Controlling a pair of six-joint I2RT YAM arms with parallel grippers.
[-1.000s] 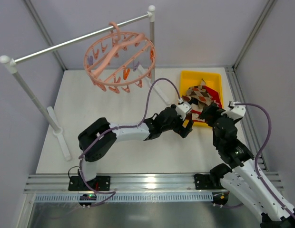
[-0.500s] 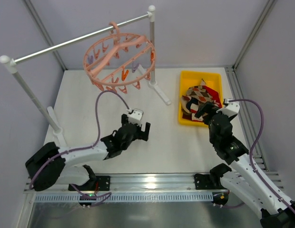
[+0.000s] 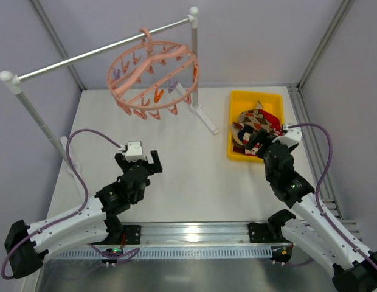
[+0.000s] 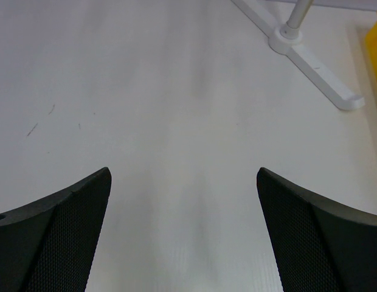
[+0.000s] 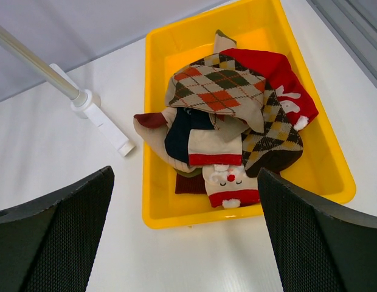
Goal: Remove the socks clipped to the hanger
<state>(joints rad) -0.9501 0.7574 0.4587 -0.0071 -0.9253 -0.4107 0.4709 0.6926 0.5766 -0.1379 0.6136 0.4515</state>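
The left gripper (image 4: 183,176) stands wide open with nothing between its dark, mesh-textured fingers (image 4: 61,237), well above the white table (image 4: 176,91). Its wrist view shows only bare tabletop with a few faint scuffs (image 4: 33,129) ahead to the left, a white post foot (image 4: 316,58) far ahead on the right, and the edge of the sock bin at the far right. The right gripper (image 5: 185,176) is also spread open and holds nothing. Just ahead of it the socks (image 5: 231,115) lie heaped in a yellow bin (image 5: 149,182): argyle in tan, brown and orange, one red, one navy and cream, and one with a small Santa face nearest the fingers. This wrist view shows those patterns clearly; from above the argyle and the red can be made out too. The top view alone shows the hanger (image 3: 153,76), hooked on a grey rail (image 3: 85,56) well beyond the left gripper and up to the left of the right one, its small clips dangling. Pale grey walls (image 3: 249,36) and metal struts (image 3: 325,39) enclose the table.
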